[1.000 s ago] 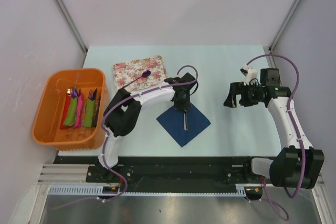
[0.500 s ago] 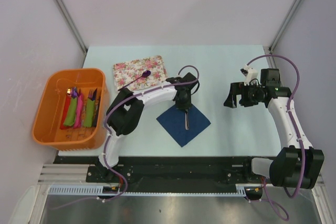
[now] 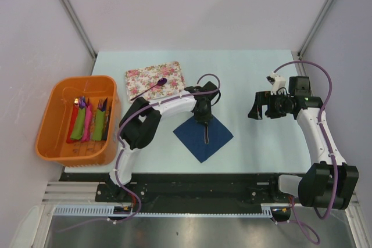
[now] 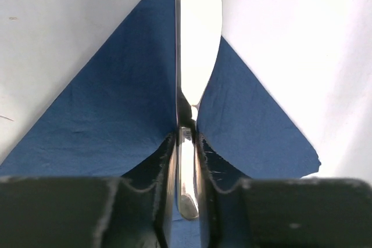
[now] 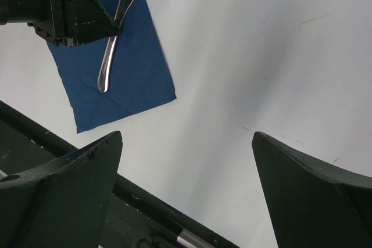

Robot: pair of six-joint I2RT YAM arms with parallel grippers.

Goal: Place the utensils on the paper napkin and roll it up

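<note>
So, scanning from the left: the orange basket (image 3: 49, 123) with the red, pink and green rolls (image 3: 87, 123) sits at the far left and isn't part of this.

Next over, the floral tray (image 3: 142, 76) has the purple-handled utensil (image 3: 163, 81) lying slantwise on it, well apart from both sets of jaws.

Then the bit that matters. The left arm (image 3: 168, 104) reaches over the paper napkin (image 3: 195, 137), which lies as a diamond near the middle of the surface with one corner pointing at the robot. The left jaws are narrow, just opened around the grey-silver utensil's neck. The shiny wide end sticks out ahead of them and the handle end runs back between them. Its long axis goes far-to-near, pretty much along the napkin's corner-to-corner diagonal, which looks right for rolling imo. Can't tell if the low end actually touches the sheet.

My guess is it's just letting go of it there. After that the purple one looks like the left arm's job, since it's way nearer the tray.

Over on the right, the right arm (image 3: 317, 126) hangs above the surface, right jaws wide and holding nothing, well apart from the napkin.
</note>
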